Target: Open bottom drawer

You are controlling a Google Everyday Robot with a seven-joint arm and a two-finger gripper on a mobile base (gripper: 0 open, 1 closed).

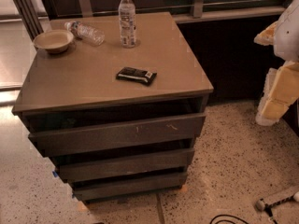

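The bottom drawer (128, 185) is the narrowest of three dark grey-brown slab fronts on the cabinet, low near the floor, and its front sits nearly flush with the fronts above. The mid-sized drawer front (126, 164) lies above it. The widest front (117, 134), with pale scratch marks, is on top and stands out a little. My gripper (275, 97), white and yellowish, hangs at the right edge of the view. It is well to the right of the cabinet, above drawer level, and touches nothing.
On the cabinet top (93, 83) stand an upright water bottle (127, 18), a lying bottle (85, 31), a bowl (53, 41) and a black packet (136, 75). A dark wall lies behind. A cable (229, 218) and a grey object (275, 200) lie on the speckled floor at right.
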